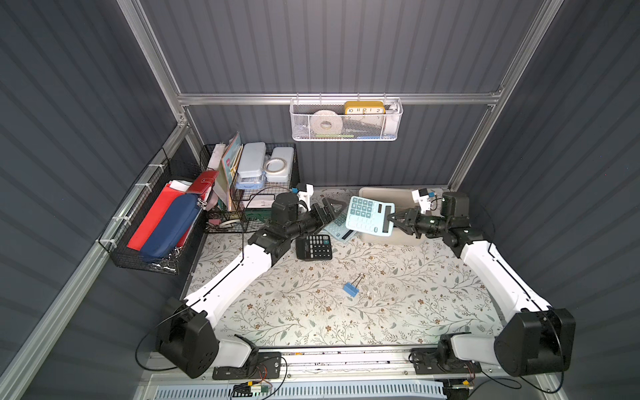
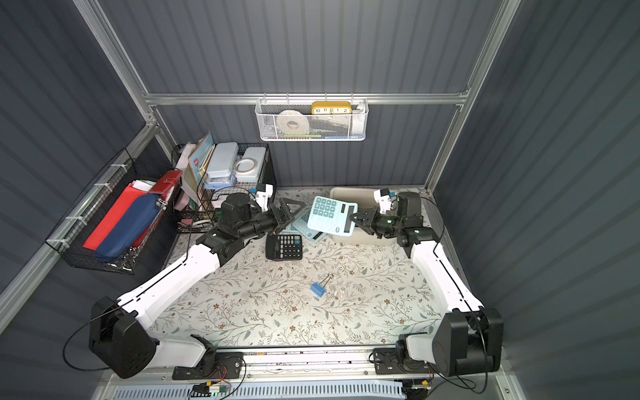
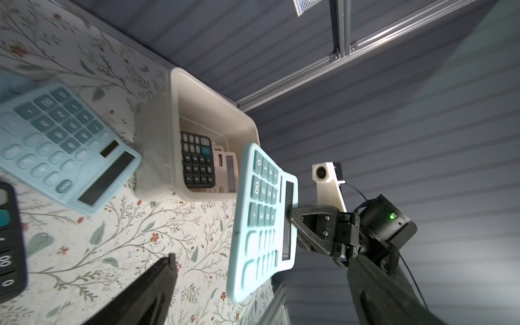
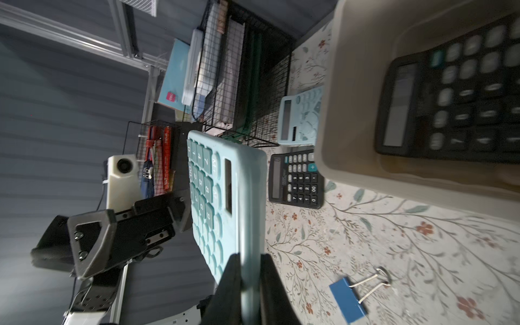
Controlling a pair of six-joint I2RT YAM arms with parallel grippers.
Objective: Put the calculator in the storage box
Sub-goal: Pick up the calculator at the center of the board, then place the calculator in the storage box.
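A light blue calculator (image 1: 369,214) (image 4: 222,197) hangs tilted in the air over the left end of the cream storage box (image 1: 393,239) (image 3: 213,112). My right gripper (image 1: 393,220) (image 4: 250,261) is shut on its display-side edge. My left gripper (image 1: 331,211) stands open just left of the calculator, apart from it, and its fingers (image 3: 157,281) hold nothing. A calculator with dark keys (image 3: 197,163) lies inside the box.
A second light blue calculator (image 1: 341,225) and a black calculator (image 1: 314,246) lie on the floral table left of the box. A blue binder clip (image 1: 351,289) lies mid-table. Black wire baskets (image 1: 249,194) stand at the back left, and a white mesh basket (image 1: 346,119) hangs on the back wall.
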